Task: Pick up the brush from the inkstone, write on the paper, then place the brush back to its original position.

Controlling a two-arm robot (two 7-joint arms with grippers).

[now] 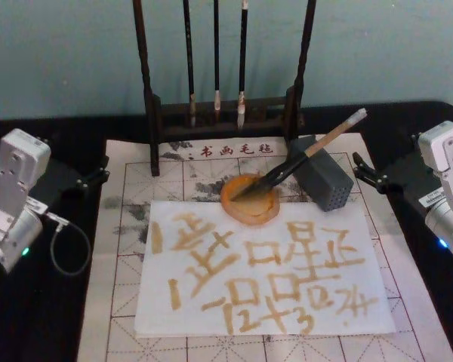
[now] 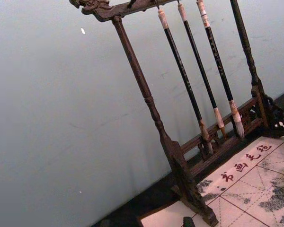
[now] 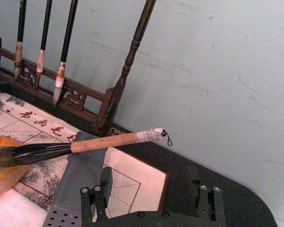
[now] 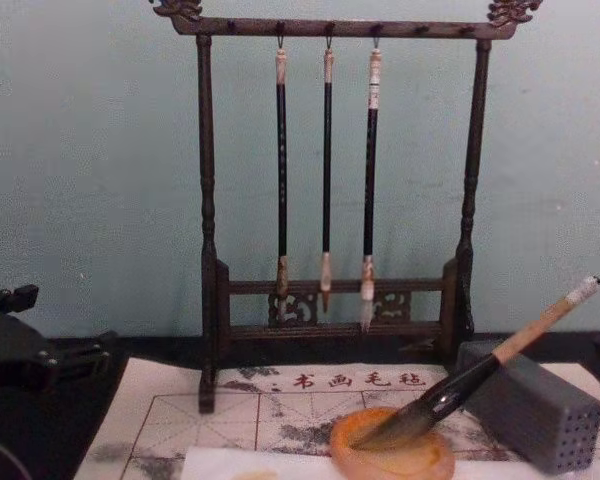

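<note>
Currently the brush [image 1: 306, 153] is in neither gripper. Its dark tuft rests in the orange inkstone [image 1: 257, 213], and its shaft slants up and back to the right across the top of a grey block [image 1: 326, 187] with small holes in one end. The whitish capped end sticks out past the block.

The right gripper [image 1: 359, 170] hovers at the right side of the surface [image 1: 57, 317], near that capped end but clear of it. In the right wrist view its fingers [image 3: 93, 196] stand wide apart with nothing between them, and the brush lies across the block beyond them. The left gripper [image 1: 102, 170] sits at the far left edge of the mat [image 1: 121, 249], well apart from the brush, with its fingers spread and holding nothing.

The inkstone overlaps the back edge of the paper [image 1: 275, 275], a white sheet covered in brownish-yellow strokes. The paper lies on the cream grid-lined mat, which has red characters and grey ink stains along its back edge. The surface under the mat is black.

Behind the mat stands a dark wooden rack [image 1: 146, 75] with three thin brushes [image 1: 216, 60] hanging from its top bar. A plain pale blue-green wall [image 1: 377, 53] closes the room behind it.
</note>
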